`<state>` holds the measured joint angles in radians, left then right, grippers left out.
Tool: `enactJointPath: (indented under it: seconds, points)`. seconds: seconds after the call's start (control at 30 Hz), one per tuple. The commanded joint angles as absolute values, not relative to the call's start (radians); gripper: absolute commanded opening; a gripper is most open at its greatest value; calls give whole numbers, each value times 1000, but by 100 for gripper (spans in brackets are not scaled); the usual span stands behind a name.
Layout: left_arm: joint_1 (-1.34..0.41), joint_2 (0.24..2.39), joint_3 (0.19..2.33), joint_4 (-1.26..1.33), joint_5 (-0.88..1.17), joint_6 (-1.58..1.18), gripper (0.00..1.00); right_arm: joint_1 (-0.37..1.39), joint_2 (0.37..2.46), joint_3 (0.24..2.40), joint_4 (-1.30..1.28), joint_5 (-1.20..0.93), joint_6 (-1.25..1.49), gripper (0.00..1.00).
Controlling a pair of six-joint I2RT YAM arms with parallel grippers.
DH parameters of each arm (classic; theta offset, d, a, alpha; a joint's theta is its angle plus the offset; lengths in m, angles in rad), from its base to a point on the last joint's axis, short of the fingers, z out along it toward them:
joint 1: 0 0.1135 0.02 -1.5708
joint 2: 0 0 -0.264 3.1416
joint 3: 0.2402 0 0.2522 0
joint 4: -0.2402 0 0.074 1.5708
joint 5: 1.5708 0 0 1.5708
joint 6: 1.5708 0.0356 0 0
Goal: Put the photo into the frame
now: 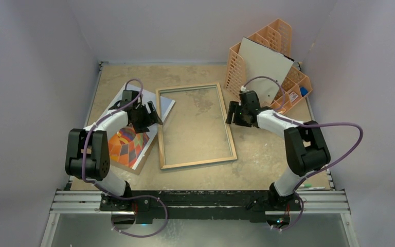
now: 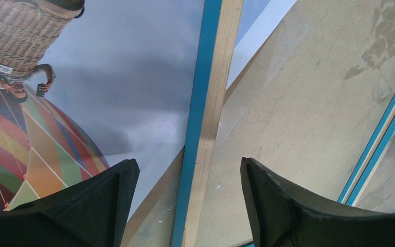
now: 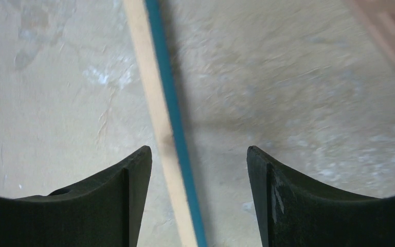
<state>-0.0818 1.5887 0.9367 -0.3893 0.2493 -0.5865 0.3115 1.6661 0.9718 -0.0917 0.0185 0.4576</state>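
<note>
Rectangular picture frame (image 1: 198, 162), blue front, pale wood back: face down on beige table (image 1: 257, 154), long axis away from arm bases, one long rail between left fingers (image 2: 97, 206), the other between right fingers (image 3: 113, 200). Both pairs spread, gripping nothing. Paper balloon print (image 1: 128, 144): flat beside left fingers, corner under that rail, basket end far. Judged: print not yet loaded; next: freeing it, squaring to frame.

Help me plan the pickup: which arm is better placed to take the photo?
Left. The left gripper, open, hovers over the edge of the frame beside the photo; the right gripper is across the frame, at its far edge, away from the photo.
</note>
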Motion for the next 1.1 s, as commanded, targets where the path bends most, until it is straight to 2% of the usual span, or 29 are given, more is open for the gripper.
enactJointPath:
  seconds: [0.0,0.13,0.33,0.47,0.6,0.87,0.97,1.07]
  points:
    - [-87,1571,937,-376,211,-588,75,379,1666,965,-85,-9,434,70]
    - [-88,1552,945,-401,160,-585,75,428,1697,972,-129,63,441,65]
    - [-87,1516,949,-419,75,-596,74,452,1725,969,-213,142,442,46]
    - [-86,1506,959,-417,32,-611,74,463,1695,951,-246,129,406,26]
    - [-84,1532,968,-402,3,-630,74,464,1646,915,-293,98,386,19]
    - [-84,1587,1012,-389,-52,-663,73,463,1563,854,-382,171,457,17]
    - [-84,1581,1020,-399,-68,-664,73,463,1569,895,-428,292,510,24]
    - [-84,1567,1021,-419,-95,-662,73,463,1553,904,-419,329,529,43]
